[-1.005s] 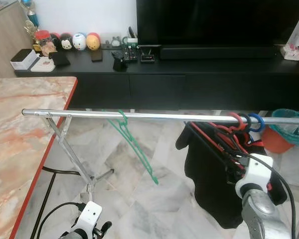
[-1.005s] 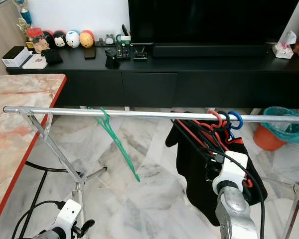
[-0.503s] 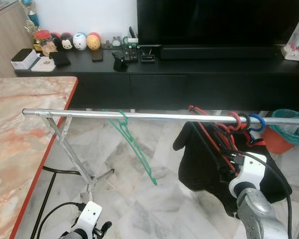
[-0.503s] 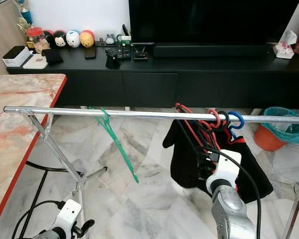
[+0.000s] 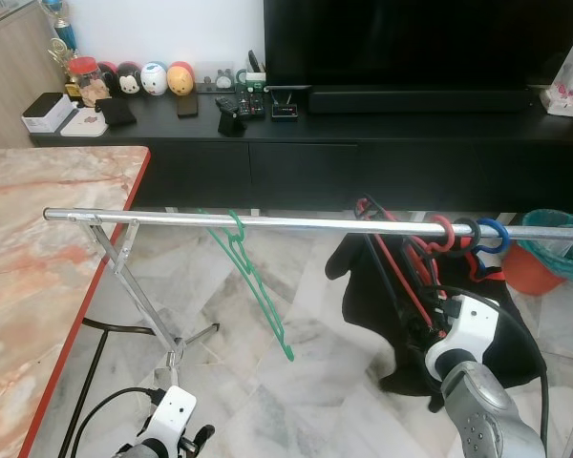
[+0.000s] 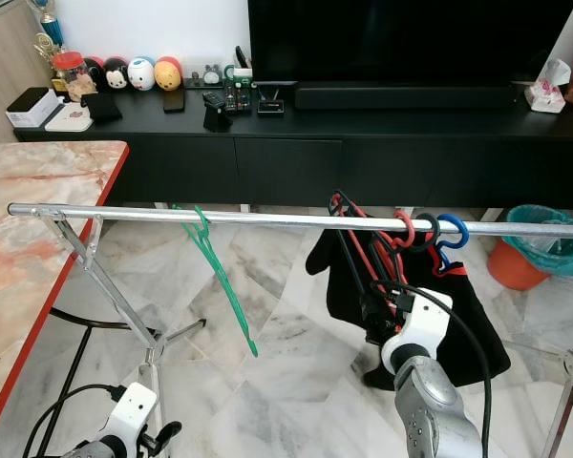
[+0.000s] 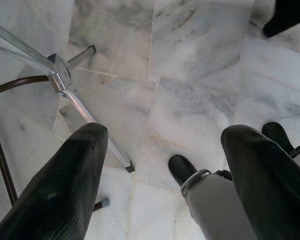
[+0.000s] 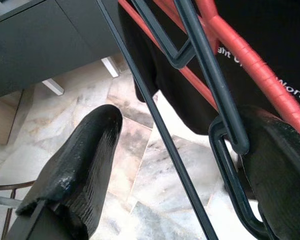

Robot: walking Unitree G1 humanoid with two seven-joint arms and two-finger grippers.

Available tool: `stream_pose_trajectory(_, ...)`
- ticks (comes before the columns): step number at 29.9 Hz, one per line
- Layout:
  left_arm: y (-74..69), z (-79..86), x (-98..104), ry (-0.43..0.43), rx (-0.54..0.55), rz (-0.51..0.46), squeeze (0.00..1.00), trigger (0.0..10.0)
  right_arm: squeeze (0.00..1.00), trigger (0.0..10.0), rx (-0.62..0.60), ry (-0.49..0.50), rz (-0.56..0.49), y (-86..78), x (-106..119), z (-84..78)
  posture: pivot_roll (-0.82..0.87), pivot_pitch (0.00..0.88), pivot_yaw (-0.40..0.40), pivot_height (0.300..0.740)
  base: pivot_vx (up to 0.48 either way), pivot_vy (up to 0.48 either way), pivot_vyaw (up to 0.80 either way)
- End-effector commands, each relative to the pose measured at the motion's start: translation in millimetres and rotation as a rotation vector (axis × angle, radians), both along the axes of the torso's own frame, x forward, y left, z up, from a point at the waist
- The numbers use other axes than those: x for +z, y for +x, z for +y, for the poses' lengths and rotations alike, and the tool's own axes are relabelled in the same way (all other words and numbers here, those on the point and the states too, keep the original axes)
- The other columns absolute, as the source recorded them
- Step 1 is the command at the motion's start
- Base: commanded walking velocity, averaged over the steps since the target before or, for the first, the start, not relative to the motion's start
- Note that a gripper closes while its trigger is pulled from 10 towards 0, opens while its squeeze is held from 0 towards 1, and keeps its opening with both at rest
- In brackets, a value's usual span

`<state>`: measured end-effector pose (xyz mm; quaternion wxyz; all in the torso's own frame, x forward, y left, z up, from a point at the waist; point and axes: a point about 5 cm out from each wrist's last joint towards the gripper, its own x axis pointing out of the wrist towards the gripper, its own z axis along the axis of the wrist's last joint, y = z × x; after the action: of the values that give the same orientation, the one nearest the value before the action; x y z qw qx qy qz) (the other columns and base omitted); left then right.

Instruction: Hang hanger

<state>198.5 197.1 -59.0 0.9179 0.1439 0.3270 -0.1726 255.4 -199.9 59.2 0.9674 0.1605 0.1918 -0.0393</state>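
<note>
Marble table (image 5: 38,248): pink-veined top with a red edge, at about 9 o'clock in the eye views.
Left gripper (image 7: 162,175): hangs low at about 7 o'clock, fingers spread wide apart with nothing between them, pointing down at the marble floor (image 7: 200,65) beside a foot of the rack.
Clothes rail (image 5: 267,222): a silver bar running across the middle of the scene from 9 to 3 o'clock, carried on a slanting folding leg (image 5: 134,291) near the table.
Green hanger (image 5: 258,291): hooked on the rail left of centre, empty, body trailing down toward 5 o'clock.
TV cabinet (image 5: 363,143): long and black at 12 o'clock behind the rail, with a dark television (image 5: 411,43) on top and round toy figures (image 5: 153,78) at about 11 o'clock.
Black hanger (image 8: 160,125): thin dark wire, its bar passing between the right gripper's two fingers; its hook end sits just above the rail, right of centre.
Right gripper (image 8: 185,165): raised at about 4 o'clock under the rail, fingers parted around the black hanger's wire, one finger touching a loop of it.
Red hanger (image 5: 439,234): hooked on the rail with a black garment (image 5: 372,296) hanging under it.
Blue hook (image 5: 492,234): on the rail, just beside a dark hook, toward 3 o'clock.
Bin (image 5: 554,243): orange with a teal liner, on the floor at 3 o'clock.
</note>
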Motion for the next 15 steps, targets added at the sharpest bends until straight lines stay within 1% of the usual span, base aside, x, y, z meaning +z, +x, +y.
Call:
stream_pose_trajectory(1,-3.0,3.7,-1.7,0.026,-0.011,0.018,0.00,10.0,0.00,7.6,0.002,0.032,0.003,-2.5,-0.3,0.8,-0.02,0.063,0.015,0.740,0.000,0.000,0.00)
stream_pose_trajectory(3,-2.8,3.7,-1.6,0.027,-0.012,0.017,0.00,10.0,0.00,5.5,0.001,0.076,-0.018,-2.0,1.6,2.8,-0.02,0.063,0.015,0.740,0.000,0.000,0.00)
stream_pose_trajectory(4,-2.9,3.7,-1.6,0.028,-0.014,0.016,0.00,10.0,0.00,4.7,0.003,0.102,-0.030,-1.6,3.1,4.3,-0.02,0.062,0.015,0.740,0.000,0.000,0.00)
stream_pose_trajectory(5,-2.9,3.7,-1.6,0.028,-0.014,0.016,0.00,10.0,0.00,4.7,0.003,0.102,-0.030,-1.6,3.1,4.3,-0.02,0.062,0.015,0.740,0.000,0.000,0.00)
stream_pose_trajectory(6,-2.9,3.6,-1.6,0.028,-0.014,0.016,0.00,10.0,0.00,3.1,0.005,0.112,-0.036,-1.2,4.2,5.0,-0.02,0.062,0.015,0.740,0.000,0.000,0.00)
stream_pose_trajectory(7,-2.9,3.6,-1.6,0.028,-0.014,0.016,0.00,10.0,0.00,2.7,0.002,0.118,-0.045,-0.5,5.4,5.0,-0.02,0.062,0.015,0.740,0.000,0.000,0.00)
stream_pose_trajectory(8,-2.8,3.6,-1.6,0.028,-0.014,0.016,0.00,10.0,0.00,2.7,-0.001,0.130,-0.056,0.2,6.8,5.1,-0.02,0.062,0.015,0.740,0.000,0.000,0.00)
stream_pose_trajectory(9,-2.8,3.6,-1.6,0.029,-0.014,0.016,0.00,10.0,0.00,3.8,-0.002,0.144,-0.066,1.0,8.4,5.2,-0.02,0.062,0.015,0.740,0.000,0.000,0.00)
stream_pose_trajectory(10,-2.8,3.6,-1.6,0.029,-0.014,0.016,0.00,10.0,0.00,3.8,0.000,0.147,-0.066,1.1,8.6,5.2,-0.02,0.062,0.015,0.740,0.000,0.000,0.00)
stream_pose_trajectory(11,-2.8,3.6,-1.6,0.029,-0.013,0.016,0.00,10.0,0.00,9.3,0.006,0.139,-0.063,1.2,8.6,5.0,-0.02,0.062,0.015,0.740,0.000,0.000,0.00)
stream_pose_trajectory(12,-2.8,3.6,-1.7,0.028,-0.013,0.016,0.00,10.0,0.00,10.0,0.010,0.132,-0.059,1.3,8.3,5.0,-0.02,0.062,0.015,0.740,0.000,0.000,0.00)
stream_pose_trajectory(15,-2.8,3.7,-1.7,0.029,-0.013,0.017,0.00,10.0,0.00,10.0,0.008,0.136,-0.051,0.7,6.3,5.0,-0.02,0.062,0.015,0.740,0.000,0.000,0.00)
